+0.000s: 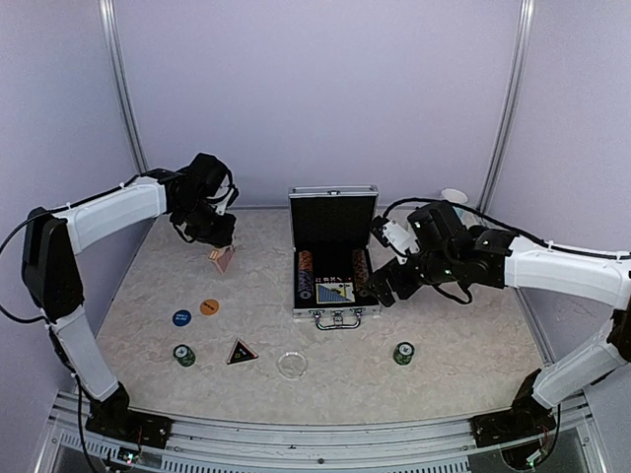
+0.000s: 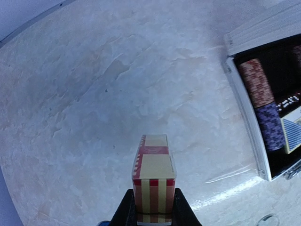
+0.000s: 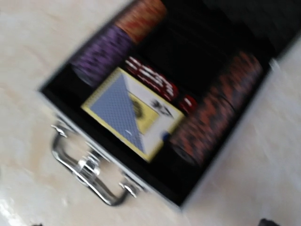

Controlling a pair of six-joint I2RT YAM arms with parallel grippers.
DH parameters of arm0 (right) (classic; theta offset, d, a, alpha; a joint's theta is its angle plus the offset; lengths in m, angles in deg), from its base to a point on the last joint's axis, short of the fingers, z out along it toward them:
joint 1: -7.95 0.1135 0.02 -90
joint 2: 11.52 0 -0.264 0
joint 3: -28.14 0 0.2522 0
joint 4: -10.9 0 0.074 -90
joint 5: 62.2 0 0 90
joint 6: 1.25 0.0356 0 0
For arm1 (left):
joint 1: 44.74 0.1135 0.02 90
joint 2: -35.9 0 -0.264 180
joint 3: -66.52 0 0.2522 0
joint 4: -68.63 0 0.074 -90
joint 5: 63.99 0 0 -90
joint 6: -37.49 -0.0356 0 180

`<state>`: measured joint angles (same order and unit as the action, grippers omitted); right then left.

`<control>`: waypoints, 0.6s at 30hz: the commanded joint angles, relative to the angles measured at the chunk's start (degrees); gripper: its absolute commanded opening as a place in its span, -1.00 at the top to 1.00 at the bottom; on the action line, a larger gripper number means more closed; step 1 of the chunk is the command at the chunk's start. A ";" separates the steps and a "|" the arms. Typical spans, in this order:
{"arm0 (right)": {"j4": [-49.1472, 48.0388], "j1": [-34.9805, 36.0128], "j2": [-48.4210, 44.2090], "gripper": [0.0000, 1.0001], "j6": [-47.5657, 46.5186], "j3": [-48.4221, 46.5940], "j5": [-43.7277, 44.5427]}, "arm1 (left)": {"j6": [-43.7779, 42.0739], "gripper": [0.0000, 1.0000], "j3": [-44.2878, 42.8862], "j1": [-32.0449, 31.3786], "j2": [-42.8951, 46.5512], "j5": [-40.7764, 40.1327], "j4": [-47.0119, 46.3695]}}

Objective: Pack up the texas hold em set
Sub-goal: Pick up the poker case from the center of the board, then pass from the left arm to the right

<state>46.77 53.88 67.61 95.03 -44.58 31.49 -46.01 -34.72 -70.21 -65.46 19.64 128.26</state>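
The left pincer (image 2: 153,209) grips one red card deck (image 2: 154,165) at the far left of the table (image 1: 463,335), left of the one open silver briefcase (image 1: 333,212). The right pincer (image 1: 381,286) is spread wide and empty beside the case's right side. One blue deck (image 1: 335,293) lies inside. Nearer lie two green chip stacks (image 1: 184,355) (image 1: 403,353), one blue disc (image 1: 181,318), one orange disc (image 1: 209,307), one black triangle (image 1: 242,352) and one clear disc (image 1: 291,365).

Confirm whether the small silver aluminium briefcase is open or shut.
Open: the silver aluminium briefcase has its lid raised upright at the back, exposing chip rows and a blue card deck inside.
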 commanded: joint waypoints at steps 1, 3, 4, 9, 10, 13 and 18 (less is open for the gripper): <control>-13.72 3.40 -5.41 -0.98 -6.53 6.15 -0.09 | 0.08 0.81 -2.70 -4.18 3.30 3.63 0.70; -20.68 4.50 -7.69 -0.98 -9.90 10.06 -0.92 | -0.06 0.82 -3.00 -5.86 3.89 4.59 0.92; -24.30 4.97 -8.75 -0.98 -11.36 11.79 -1.45 | -0.04 0.81 -2.96 -6.61 4.31 5.23 0.97; -39.72 6.72 -11.39 -0.98 -15.40 18.65 -3.57 | 0.97 0.81 -1.47 -9.64 6.73 10.35 -0.39; -41.83 6.98 -11.26 -0.98 -15.68 19.38 -3.53 | 1.24 0.82 -1.06 -10.20 7.66 11.38 -0.82; -47.78 7.85 -9.85 -0.98 -17.15 20.85 -3.53 | 2.43 0.82 -0.14 -12.00 9.31 14.84 -2.70; -47.76 8.38 -6.66 -0.98 -15.55 18.45 -3.59 | 3.14 0.81 0.90 -16.24 10.61 20.88 -6.90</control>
<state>3.47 61.44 58.91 79.21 -24.32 28.49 -43.87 -34.30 -83.37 -57.29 33.87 127.03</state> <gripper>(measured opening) 0.992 0.190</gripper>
